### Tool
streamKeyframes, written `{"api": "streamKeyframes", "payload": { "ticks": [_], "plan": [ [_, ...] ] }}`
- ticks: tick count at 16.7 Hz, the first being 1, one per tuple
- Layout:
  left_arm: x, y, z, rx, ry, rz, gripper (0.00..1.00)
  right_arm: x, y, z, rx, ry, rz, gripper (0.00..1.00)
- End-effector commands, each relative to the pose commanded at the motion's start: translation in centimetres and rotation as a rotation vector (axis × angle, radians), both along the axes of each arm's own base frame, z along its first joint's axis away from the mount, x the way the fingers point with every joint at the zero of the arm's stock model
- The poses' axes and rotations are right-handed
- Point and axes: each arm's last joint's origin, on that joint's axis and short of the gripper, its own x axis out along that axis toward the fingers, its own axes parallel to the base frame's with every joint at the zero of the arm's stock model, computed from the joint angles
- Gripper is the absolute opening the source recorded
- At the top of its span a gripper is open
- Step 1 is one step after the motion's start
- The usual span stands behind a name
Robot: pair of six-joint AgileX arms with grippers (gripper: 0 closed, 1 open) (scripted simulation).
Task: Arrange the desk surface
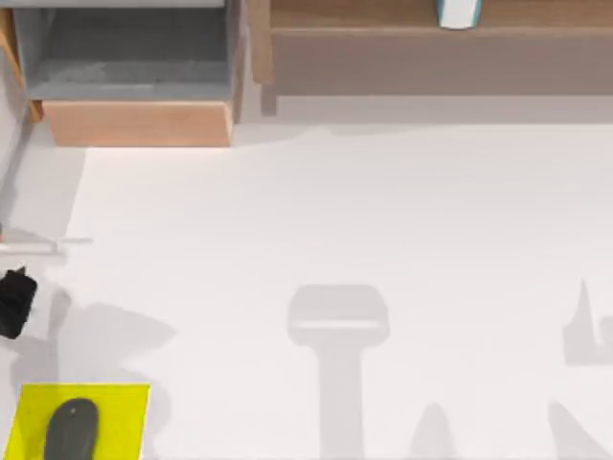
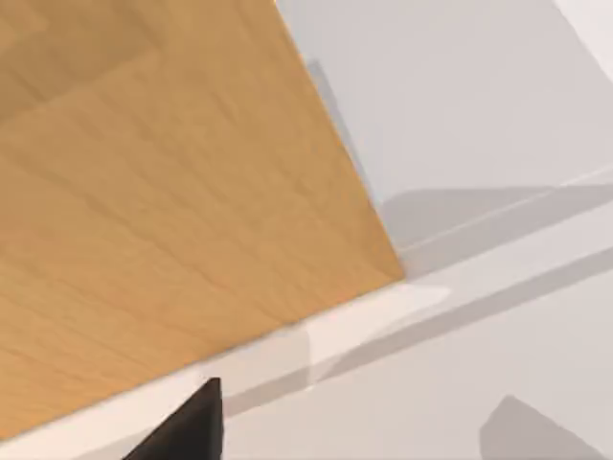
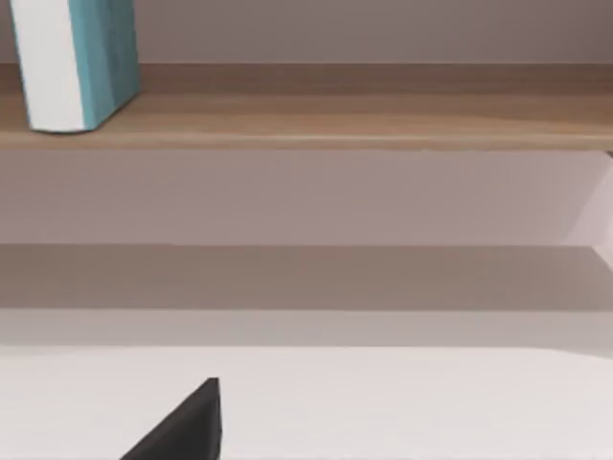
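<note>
Desk surface (image 1: 383, 230), broad plain white matte tabletop, spreads toward three o'clock from the black left gripper (image 1: 14, 302) at its left edge; whether the fingers are apart, I cannot tell.

The top view looks straight down on the desk (image 1: 345, 240), with the drawer (image 1: 134, 67) and shelf (image 1: 402, 19) along its far edge and the yellow mat (image 1: 124, 412) at its near left corner. The left wrist view sits close to a wooden panel (image 2: 153, 182), seen at a tilt, with desk beyond it. The right wrist view sits low over the desk, facing the shelf level and head-on from near. It shares the shelf and the teal-and-white book (image 3: 77, 57) with the top view, where the book (image 1: 457, 12) stands at the far edge.
</note>
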Motion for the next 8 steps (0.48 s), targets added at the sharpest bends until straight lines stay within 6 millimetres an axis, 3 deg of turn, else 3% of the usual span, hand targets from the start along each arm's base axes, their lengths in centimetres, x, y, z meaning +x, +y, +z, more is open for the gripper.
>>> {"api": "streamKeyframes", "payload": {
  "ticks": [4,8],
  "plan": [
    [-0.7,5.0,-1.1,0.347,-0.279,-0.121,1.0,0.0,0.0,0.0,0.0,0.0,0.0,1.0],
    [-1.4,8.5,-1.3,0.739,-0.482,-0.254,1.0,0.0,0.0,0.0,0.0,0.0,0.0,1.0]
  ]
}}
